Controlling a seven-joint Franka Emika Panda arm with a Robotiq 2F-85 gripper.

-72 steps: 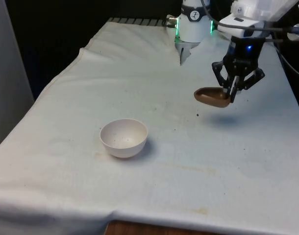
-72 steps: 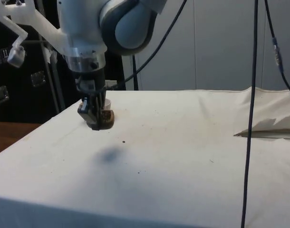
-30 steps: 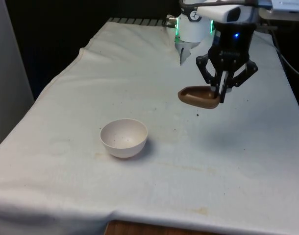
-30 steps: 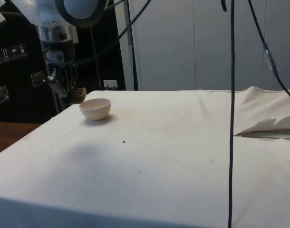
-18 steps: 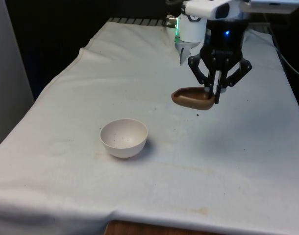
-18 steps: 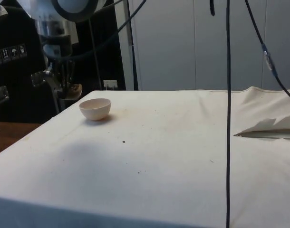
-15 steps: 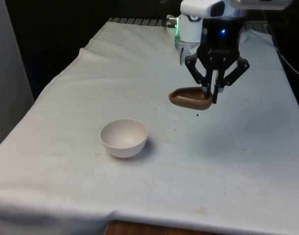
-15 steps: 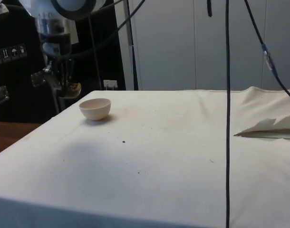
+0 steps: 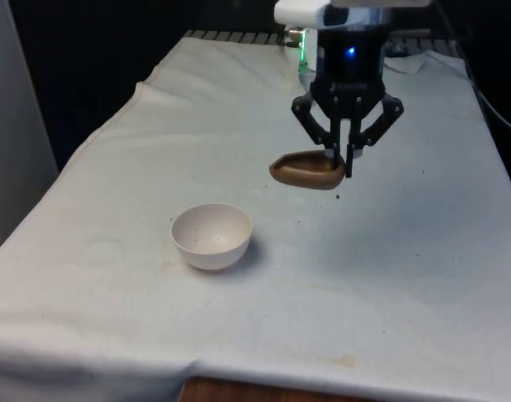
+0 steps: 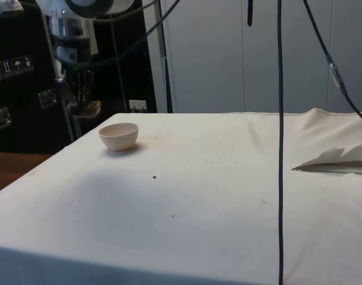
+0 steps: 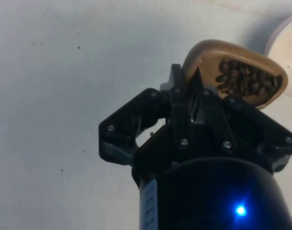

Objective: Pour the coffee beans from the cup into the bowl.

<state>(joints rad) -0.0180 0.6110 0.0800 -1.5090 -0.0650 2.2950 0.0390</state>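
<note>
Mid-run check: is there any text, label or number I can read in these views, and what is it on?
No text is readable.
Stickers on the dark cabinet: too small to read.
Faint marking on the tool body: too blurred.
The cup and bowl: no print.

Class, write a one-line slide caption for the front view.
The gripper carries a brown cup of coffee beans above the white cloth, short of the empty white bowl.

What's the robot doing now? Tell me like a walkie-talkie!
Gripper shut on brown cup, beans inside, held above the cloth. White bowl waiting, toward front view's left of cup. Nothing between them.
</note>
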